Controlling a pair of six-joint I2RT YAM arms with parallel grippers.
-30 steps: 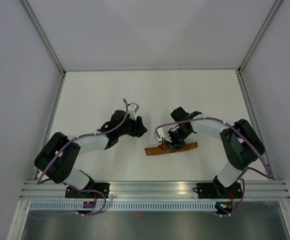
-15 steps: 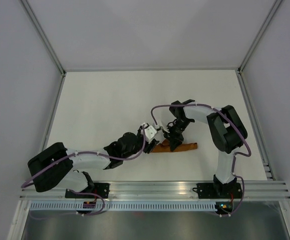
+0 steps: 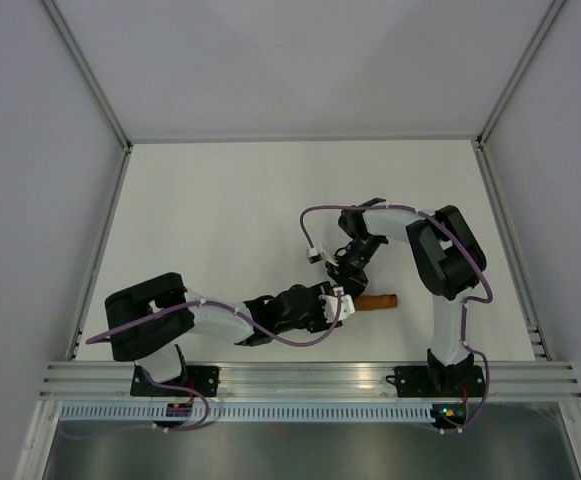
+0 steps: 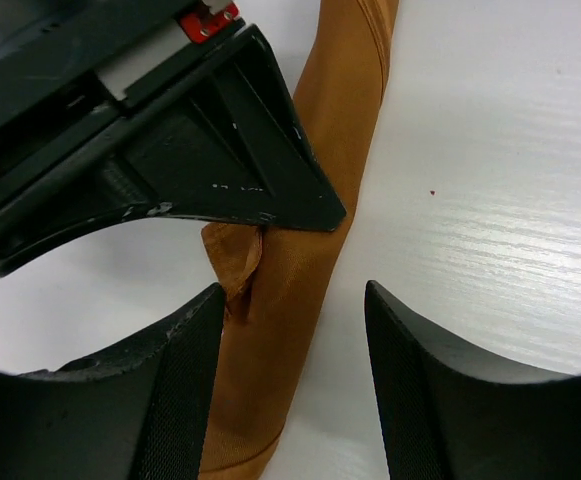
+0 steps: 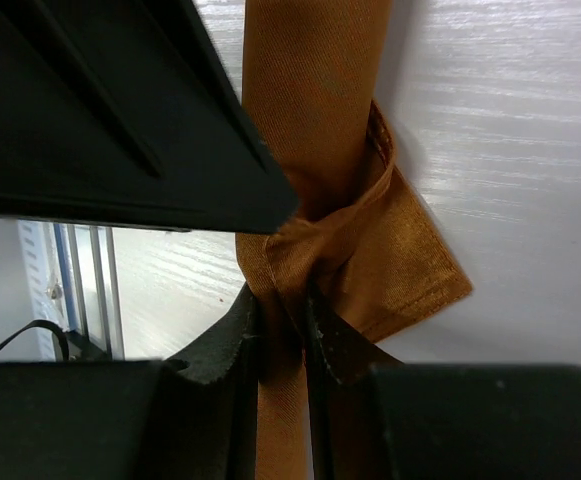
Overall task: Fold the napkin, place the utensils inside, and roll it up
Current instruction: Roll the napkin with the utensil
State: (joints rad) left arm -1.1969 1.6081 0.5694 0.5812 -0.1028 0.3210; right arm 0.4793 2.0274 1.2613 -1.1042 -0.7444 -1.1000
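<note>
Swung across from the left over the last second, the left gripper (image 4: 290, 305) is now held spread wide, 1 finger either side of the rolled napkin (image 4: 315, 200), nothing gripped. The napkin is laid on the table (image 3: 220, 200), front centre-right. A fold is pinched tight by the right gripper (image 5: 282, 315).

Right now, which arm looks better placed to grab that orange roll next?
Probably the left arm: the left tool stands open astride the rolled napkin, ready to close. The right tool is shut on a fold of it, so it is busy.
</note>
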